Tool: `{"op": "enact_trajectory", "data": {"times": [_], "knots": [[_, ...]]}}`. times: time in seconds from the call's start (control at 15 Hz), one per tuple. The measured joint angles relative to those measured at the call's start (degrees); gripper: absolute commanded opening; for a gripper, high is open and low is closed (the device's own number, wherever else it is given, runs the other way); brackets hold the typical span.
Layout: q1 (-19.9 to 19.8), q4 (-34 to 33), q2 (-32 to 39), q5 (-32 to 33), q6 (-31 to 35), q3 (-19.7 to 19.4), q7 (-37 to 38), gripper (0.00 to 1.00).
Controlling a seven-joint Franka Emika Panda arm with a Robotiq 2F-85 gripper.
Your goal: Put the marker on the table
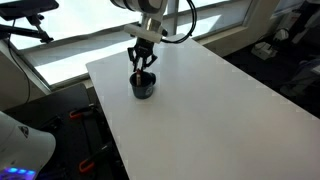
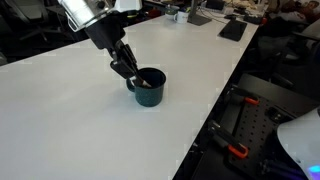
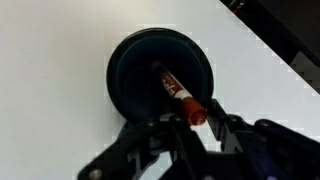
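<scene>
A small round dark green cup (image 3: 160, 72) stands on the white table (image 3: 50, 50); both exterior views show the cup (image 1: 143, 88) (image 2: 150, 92) near one table edge. The marker (image 3: 177, 93) leans inside the cup, red-bodied with a white label, its orange end sticking up over the rim. My gripper (image 3: 196, 124) hangs directly above the cup, its two black fingers closed against the orange end. In the exterior views the gripper (image 1: 141, 68) (image 2: 133, 76) reaches down to the cup's rim but the marker still shows.
A table edge runs close to the cup on one side (image 1: 100, 100). A dark flat object (image 2: 232, 28) lies at the table's far end. Red-handled equipment (image 2: 235, 150) sits on a black platform beside the table.
</scene>
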State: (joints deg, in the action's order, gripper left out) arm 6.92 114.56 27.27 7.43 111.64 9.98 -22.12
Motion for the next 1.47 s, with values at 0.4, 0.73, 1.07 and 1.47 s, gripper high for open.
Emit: {"op": "enact_trajectory", "data": {"times": [0.4, 0.73, 1.07, 1.47], "knots": [[0.38, 2.35, -2.09, 0.77, 2.4, 0.0, 0.21, 0.58], [0.37, 2.99, -1.9, 0.72, 2.12, -0.01, 0.2, 0.5], [0.31, 3.22, -1.4, 0.73, 2.06, -0.08, 0.18, 0.25], [0.27, 2.96, -1.58, 0.82, 1.75, -0.1, 0.16, 0.04]]}}
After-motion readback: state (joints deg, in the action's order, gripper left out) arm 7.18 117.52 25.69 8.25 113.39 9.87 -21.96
